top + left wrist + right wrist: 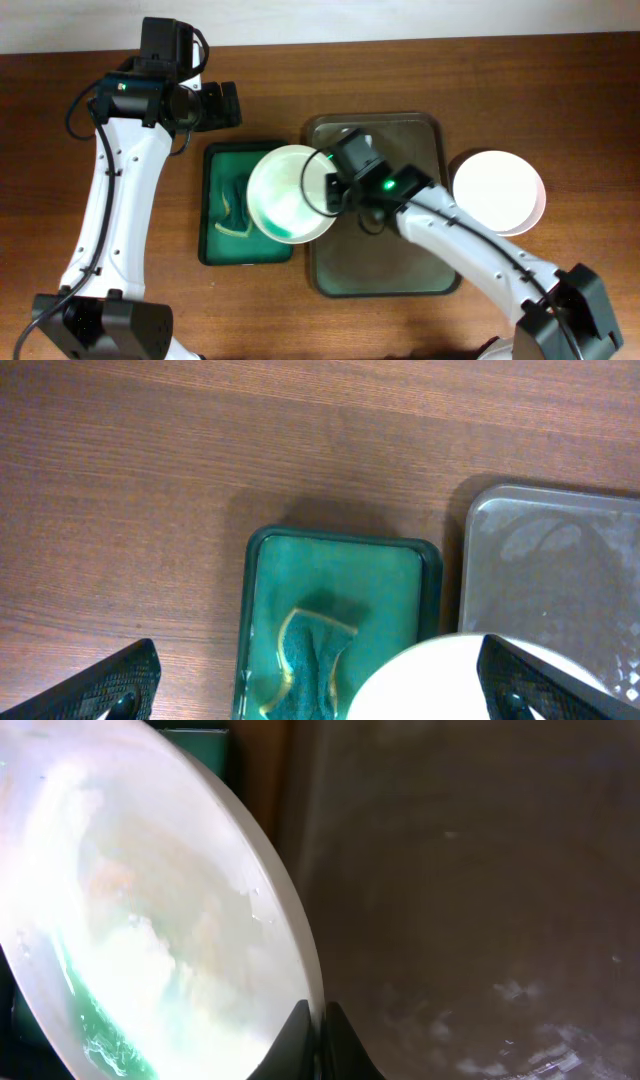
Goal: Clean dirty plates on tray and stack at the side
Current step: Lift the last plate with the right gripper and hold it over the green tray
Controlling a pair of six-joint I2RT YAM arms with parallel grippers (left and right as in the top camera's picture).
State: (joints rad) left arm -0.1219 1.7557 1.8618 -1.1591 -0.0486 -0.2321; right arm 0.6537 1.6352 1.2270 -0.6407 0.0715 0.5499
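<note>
White plate [150,920] with a teal smear, its rim pinched tight by the right gripper [318,1038], held partly above the green tray [222,200]; left gripper [228,105] spread wide, grasping nothing

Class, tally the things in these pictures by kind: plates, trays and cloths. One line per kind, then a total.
Plates: 3, one plate in the right gripper, a stack that looks like two
Trays: 2, grey tray, green tray
Cloths: 1, cloth in the green tray
Total: 6
</note>
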